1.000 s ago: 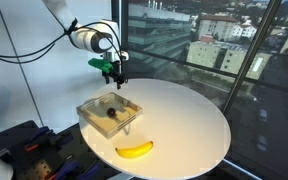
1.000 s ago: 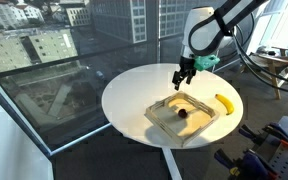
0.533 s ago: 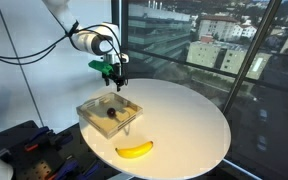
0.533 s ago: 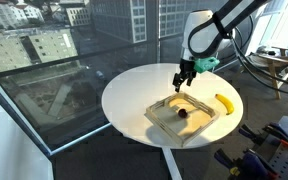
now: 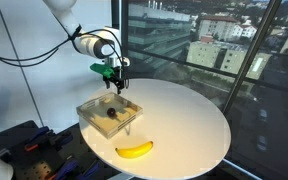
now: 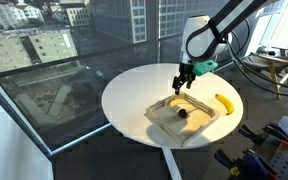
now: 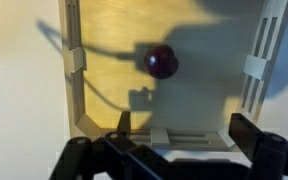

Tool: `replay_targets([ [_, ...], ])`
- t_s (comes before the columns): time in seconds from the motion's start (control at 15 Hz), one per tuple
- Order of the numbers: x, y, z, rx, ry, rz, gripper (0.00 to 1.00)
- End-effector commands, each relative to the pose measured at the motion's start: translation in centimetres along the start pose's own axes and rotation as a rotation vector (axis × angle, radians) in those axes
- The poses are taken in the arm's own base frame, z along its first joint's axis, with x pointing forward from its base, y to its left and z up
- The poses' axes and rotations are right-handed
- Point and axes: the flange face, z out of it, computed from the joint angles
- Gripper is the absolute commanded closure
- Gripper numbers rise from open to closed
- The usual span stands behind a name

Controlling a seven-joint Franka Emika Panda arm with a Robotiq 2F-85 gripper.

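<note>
The gripper [image 5: 116,86] hangs above one side of the shallow box [image 5: 88,108], its jaws spread wide and holding nothing. In the wrist view the gripper [image 7: 174,158] looks down into the box [image 7: 72,70], where the dark round object [image 7: 162,61] lies on the floor, apart from every wall. It may be a plum or a small ball; the picture is too blurred to tell.

To take it well, I think the arm should first bring the object to the middle between the fingers, then go straight down and close softly, because a round thing rolls easily. The walls are low and have small brackets, so the fingers should come down inside them. There is free floor all around the object. The banana [image 5: 135,150] lies outside the box, near the rim of the table [image 5: 189,120], well apart.
</note>
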Motion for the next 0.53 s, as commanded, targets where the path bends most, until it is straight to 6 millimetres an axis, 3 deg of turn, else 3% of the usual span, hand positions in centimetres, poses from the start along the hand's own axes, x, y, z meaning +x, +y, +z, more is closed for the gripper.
replay_targets([
  [0.0, 1.0, 0.3, 0.6, 0.006, 0.002, -0.009, 0.00],
  [0.47, 1.2, 0.1, 2.2, -0.001, -0.010, -0.016, 0.00],
])
